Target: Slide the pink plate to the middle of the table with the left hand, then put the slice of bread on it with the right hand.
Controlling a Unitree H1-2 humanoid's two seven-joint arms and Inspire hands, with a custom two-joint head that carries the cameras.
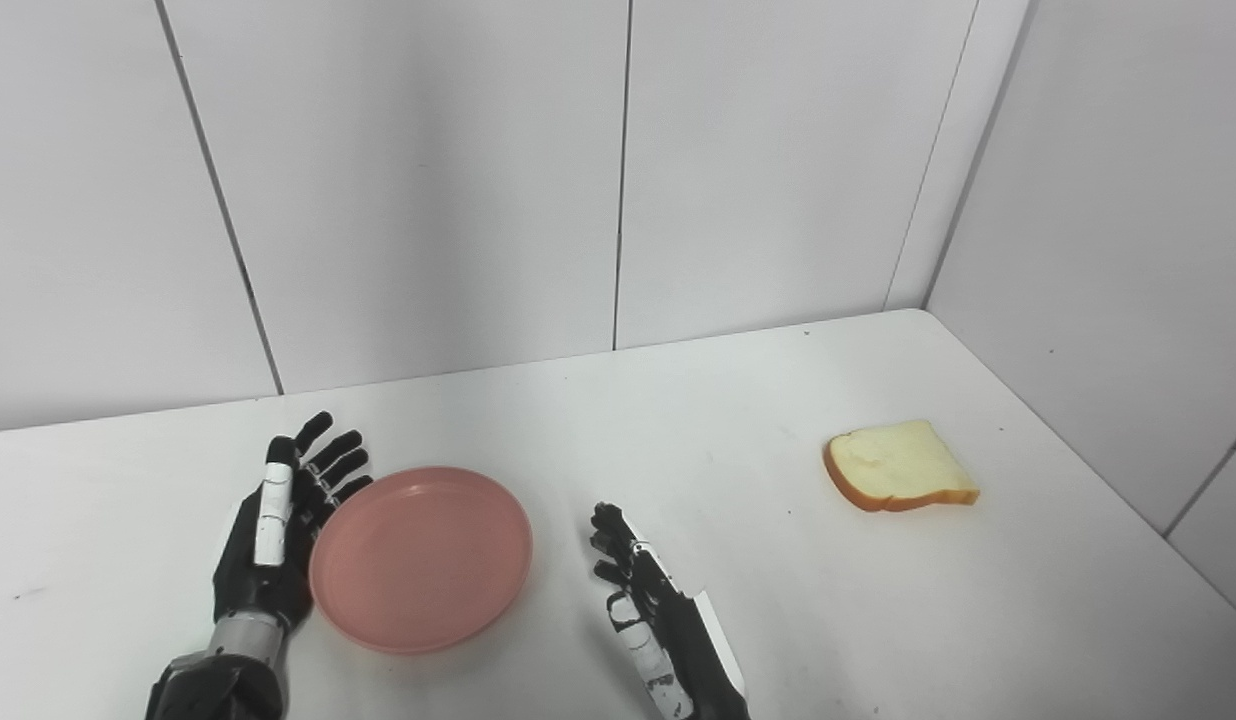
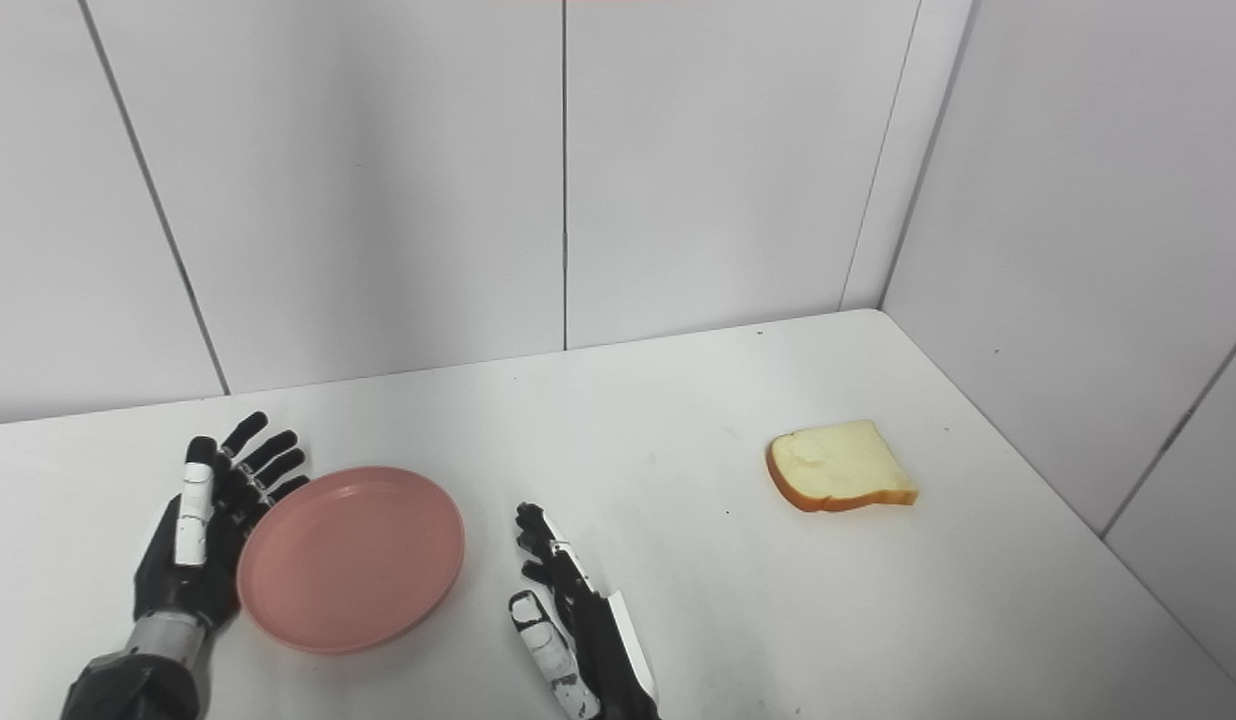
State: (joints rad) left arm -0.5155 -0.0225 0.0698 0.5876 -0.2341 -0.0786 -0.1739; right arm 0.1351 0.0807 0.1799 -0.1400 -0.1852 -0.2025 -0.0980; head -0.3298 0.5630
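Both arms cut off at bottom edge; pink plate left rim hides part of left robot hand (contact unclear).

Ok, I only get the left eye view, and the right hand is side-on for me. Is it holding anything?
Observer: No. In the right eye view the right hand shows its thumb apart from the fingers, with nothing in it.
Operator: Is there more table left of the left hand?
Observer: No. The right eye view shows a narrower strip of table left of the left hand.
Operator: And past the bread?
Observer: There the table's right edge shows further down beside the bread, almost to the picture's bottom corner.
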